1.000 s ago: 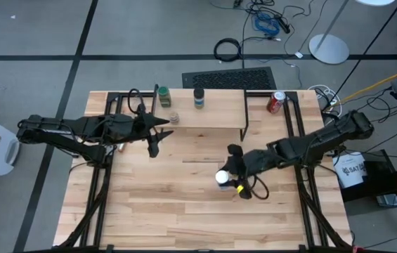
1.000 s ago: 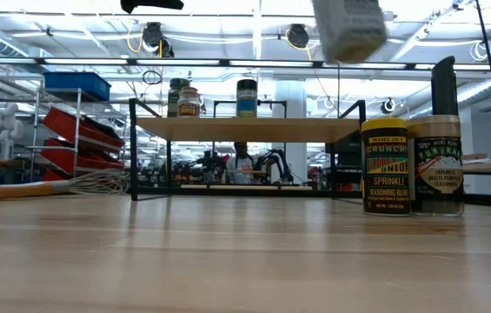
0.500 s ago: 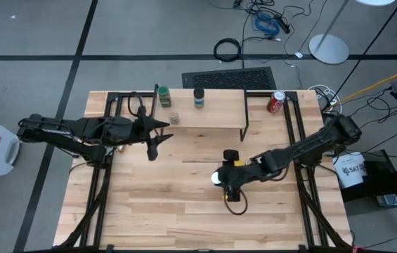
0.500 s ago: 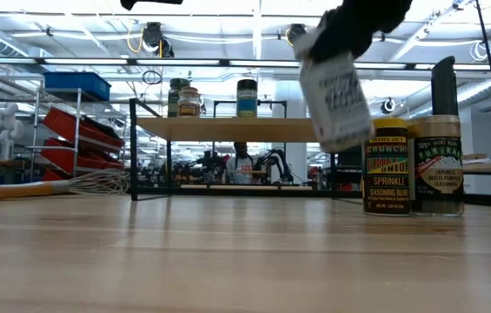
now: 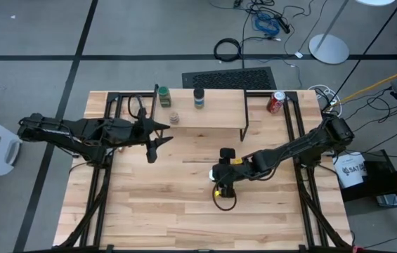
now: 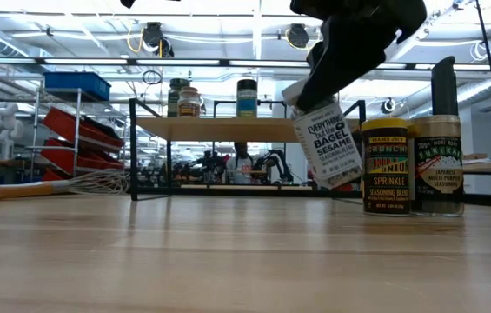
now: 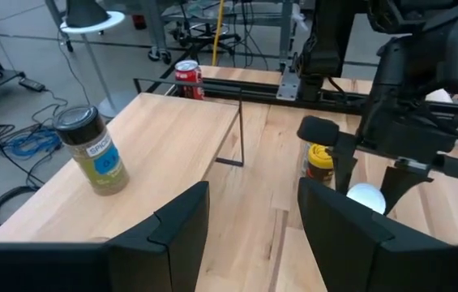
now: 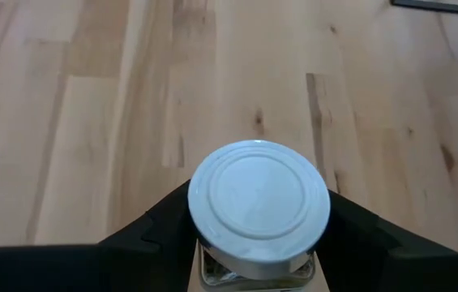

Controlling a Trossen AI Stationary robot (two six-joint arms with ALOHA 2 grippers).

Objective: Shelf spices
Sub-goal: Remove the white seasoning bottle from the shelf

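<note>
Spanning most of the high view, the wooden table (image 5: 149, 211) carries everything. Toward its far edge stands the shelf (image 5: 212, 116), a light-wood board on thin black legs. Three spice jars sit on it: a green-lidded jar (image 5: 164, 96), a dark-lidded jar (image 5: 199, 98), and a small tan-lidded jar (image 5: 174, 117) near the shelf's front edge. A red soda can (image 5: 275, 102) stands just past the shelf's right end.

The left arm waits over the table's left part, just in front of the shelf; the left gripper (image 5: 157, 135) has its fingers spread, holding nothing, as the left wrist view confirms.

The right arm reaches in from the right side to the middle of the table. The right gripper (image 6: 336, 65) is clamped around the neck of a white-lidded jar (image 8: 259, 203); the fingers flank the jar below its lid in the right wrist view. In the low view this jar hangs tilted, label reading "everything but the bagel sesame"; whether its base touches the tabletop cannot be told.

Just beside it, on the table, stand a yellow-labelled jar (image 6: 385, 165) and a dark jar with a tall black cap (image 6: 437, 165), touching or nearly so.

A wire whisk (image 6: 63, 184) lies on the table at the low view's left.
</note>
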